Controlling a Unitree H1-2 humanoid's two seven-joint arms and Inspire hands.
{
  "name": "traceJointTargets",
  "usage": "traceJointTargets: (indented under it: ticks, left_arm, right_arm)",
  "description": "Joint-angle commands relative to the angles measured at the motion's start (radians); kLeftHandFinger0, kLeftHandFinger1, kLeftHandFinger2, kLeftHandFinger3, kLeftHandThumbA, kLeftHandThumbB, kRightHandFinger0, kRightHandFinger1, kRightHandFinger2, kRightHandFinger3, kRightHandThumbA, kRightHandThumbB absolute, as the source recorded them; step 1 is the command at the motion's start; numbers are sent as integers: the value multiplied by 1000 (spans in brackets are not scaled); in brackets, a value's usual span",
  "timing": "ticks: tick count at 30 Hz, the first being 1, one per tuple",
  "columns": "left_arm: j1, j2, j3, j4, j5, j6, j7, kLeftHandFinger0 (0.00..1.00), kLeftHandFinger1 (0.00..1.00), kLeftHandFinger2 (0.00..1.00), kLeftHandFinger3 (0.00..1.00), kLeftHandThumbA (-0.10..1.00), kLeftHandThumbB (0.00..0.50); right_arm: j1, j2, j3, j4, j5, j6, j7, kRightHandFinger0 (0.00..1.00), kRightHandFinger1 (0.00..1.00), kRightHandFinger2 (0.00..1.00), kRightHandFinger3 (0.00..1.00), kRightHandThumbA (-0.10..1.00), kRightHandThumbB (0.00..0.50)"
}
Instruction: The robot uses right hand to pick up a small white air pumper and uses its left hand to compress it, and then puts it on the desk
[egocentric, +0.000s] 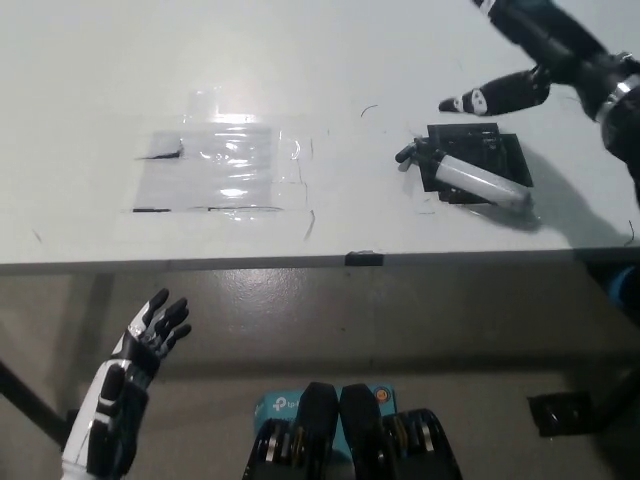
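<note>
The air pumper (470, 176) lay on the desk (80, 70) at the right. The right hand (520, 60) hovered just beyond it, fingers spread, holding nothing. The left hand (140, 355) hung open below the near-left edge.
</note>
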Motion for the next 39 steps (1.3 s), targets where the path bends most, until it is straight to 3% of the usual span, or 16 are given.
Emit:
traceJointTargets:
  ticks: [1,4,6,8,9,11,15,27,30,35,39]
  left_arm:
    - [-71,10,29,23,14,-44,23,1000,1000,1000,1000,1000,124]
    - [-95,14,38,59,12,-48,27,1000,1000,1000,1000,1000,127]
    - [-123,18,44,86,-5,-35,25,1000,1000,1000,1000,1000,123]
    - [-130,17,46,100,-6,-35,25,1000,1000,1000,1000,1000,116]
    - [-133,15,48,107,-12,-28,25,1000,1000,1000,1000,1000,128]
    - [-144,22,54,126,-7,-34,20,1000,1000,1000,1000,1000,105]
    - [-137,20,57,140,0,-33,5,1000,1000,1000,1000,1000,108]
    - [-69,27,60,151,5,-18,0,1000,1000,1000,1000,1000,122]
    - [-57,30,58,159,-18,-29,-13,1000,1000,1000,1000,1000,99]
    - [-45,26,60,164,-12,-25,-7,1000,1000,1000,1000,1000,105]
    - [-48,27,60,183,5,-43,-5,1000,1000,1000,1000,1000,95]
  right_arm:
    - [218,62,-126,-469,241,125,-49,1000,1000,1000,1000,1000,409]
    - [372,124,-121,-603,265,113,-86,1000,1000,1000,1000,1000,388]
    - [470,165,-102,-637,221,73,-117,1000,1000,1000,1000,1000,347]
    - [537,213,-102,-621,221,56,-144,1000,1000,1000,1000,1000,358]
    - [569,241,-106,-586,245,21,-164,1000,1000,1000,1000,1000,333]
    - [635,287,-111,-504,241,-56,-195,1000,1000,1000,1000,1000,296]
    - [695,335,-130,-416,219,-112,-225,1000,1000,1000,1000,1000,299]
    - [747,336,-136,-329,227,-158,-267,1000,1000,1000,1000,1000,310]
    - [762,341,-130,-325,231,-156,-275,1000,1000,1000,1000,1000,320]
    - [776,344,-96,-309,249,-147,-260,1000,1000,1000,1000,1000,292]
    - [785,345,-62,-275,244,-166,-260,1000,1000,1000,1000,1000,303]
